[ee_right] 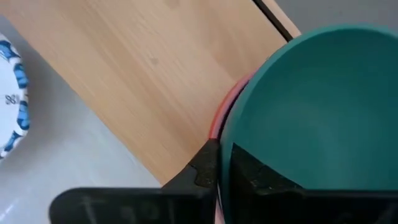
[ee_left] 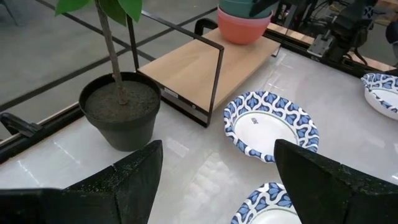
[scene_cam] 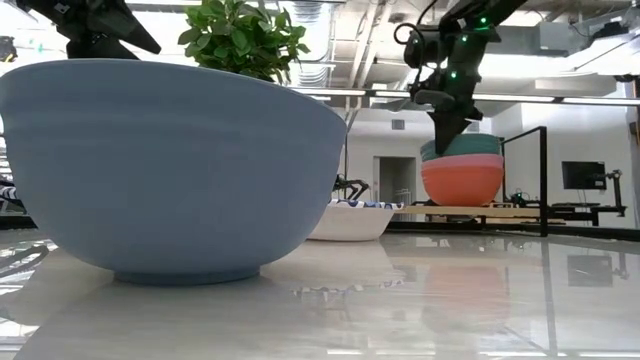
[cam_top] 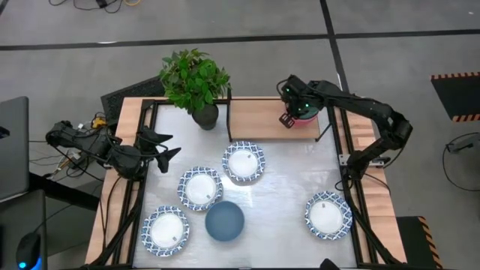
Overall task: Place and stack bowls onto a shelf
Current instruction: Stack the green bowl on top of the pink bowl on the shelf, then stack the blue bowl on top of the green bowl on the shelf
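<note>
A dark green bowl [cam_top: 306, 109] sits on top of a pink bowl [scene_cam: 462, 183] at the right end of the light wooden shelf [cam_top: 259, 116]. My right gripper [cam_top: 288, 118] is shut on the green bowl's rim. Several white bowls with blue rims [cam_top: 244, 162] [cam_top: 200, 187] [cam_top: 166, 230] [cam_top: 328, 215] and a slate blue bowl [cam_top: 224, 221] stand upright on the metal tabletop. My left gripper [cam_top: 166, 147] hangs open and empty near the table's left edge. My right gripper pinches the green bowl's rim [ee_right: 227, 140] on the side toward the table's left, one finger [ee_right: 250, 169] inside the bowl and one [ee_right: 205, 167] outside. The fingers come from above, pointing down. The bowl sits upright, nested in the pink bowl [scene_cam: 462, 160].
A dark pot with a green plant [cam_top: 196, 81] stands at the shelf's left end. The shelf's black metal frame [ee_left: 214, 81] rises at that end. The shelf's left and middle parts are bare wood. The slate blue bowl [scene_cam: 170, 170] fills the low view's left.
</note>
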`<move>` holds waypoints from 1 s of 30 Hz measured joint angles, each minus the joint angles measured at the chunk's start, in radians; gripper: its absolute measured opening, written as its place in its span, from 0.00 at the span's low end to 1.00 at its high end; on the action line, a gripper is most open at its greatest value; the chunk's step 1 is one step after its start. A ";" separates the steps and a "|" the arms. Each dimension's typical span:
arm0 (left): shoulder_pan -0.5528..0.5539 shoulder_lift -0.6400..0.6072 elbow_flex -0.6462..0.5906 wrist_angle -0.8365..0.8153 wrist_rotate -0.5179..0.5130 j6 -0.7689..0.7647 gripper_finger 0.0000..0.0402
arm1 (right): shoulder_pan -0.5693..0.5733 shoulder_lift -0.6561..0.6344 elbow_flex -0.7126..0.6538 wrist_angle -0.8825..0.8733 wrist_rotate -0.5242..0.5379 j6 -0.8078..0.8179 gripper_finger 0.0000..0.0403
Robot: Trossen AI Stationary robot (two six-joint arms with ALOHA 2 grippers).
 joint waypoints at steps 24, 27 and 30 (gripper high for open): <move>0.000 0.000 0.000 -0.001 0.000 0.000 0.73 | 0.058 -0.007 0.188 -0.045 -0.102 0.030 0.54; 0.000 0.000 0.000 -0.001 0.000 0.000 0.73 | 0.132 -0.007 0.223 -0.021 -0.206 0.061 0.54; 0.000 0.000 0.000 -0.001 0.000 -0.001 0.73 | 0.236 -0.007 0.226 0.023 -0.255 0.100 0.53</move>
